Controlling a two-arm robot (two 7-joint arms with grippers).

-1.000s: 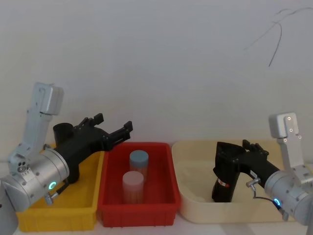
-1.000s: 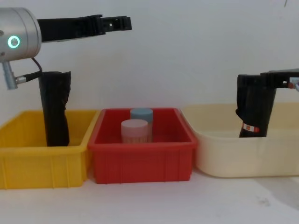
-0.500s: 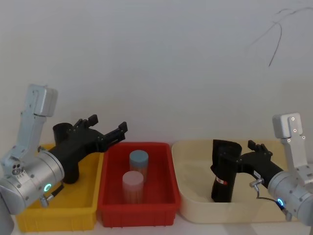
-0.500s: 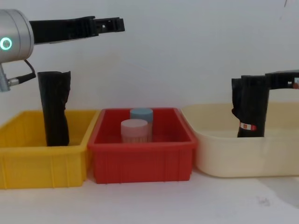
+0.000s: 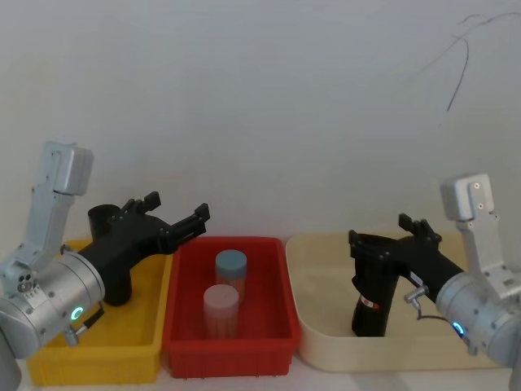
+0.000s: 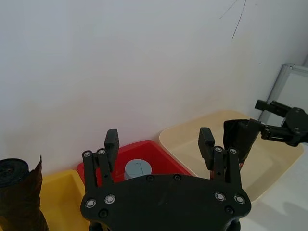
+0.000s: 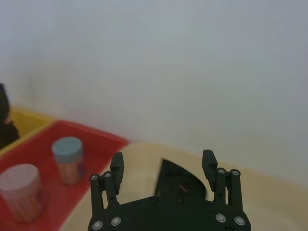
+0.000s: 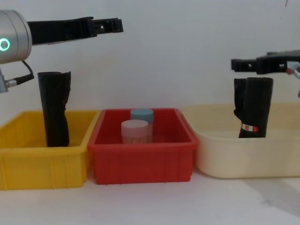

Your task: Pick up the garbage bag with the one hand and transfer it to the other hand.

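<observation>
- The right tool (image 8: 238,64) has let go and risen just above the garbage bag (image 8: 253,105), jaws wide, empty.
- The bag's foot hides behind the tub (image 8: 220,159) wall.
- The left tool (image 8: 112,23) is held level and high, spread, empty.

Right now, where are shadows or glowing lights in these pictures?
Chest view: the left arm's green ring glows bright; a soft shadow lies on the table beside the cream tub. Head view: the right arm's blue ring glows faintly; the wall is evenly lit. Left wrist view: the plain black roll is dark, without glare.
</observation>
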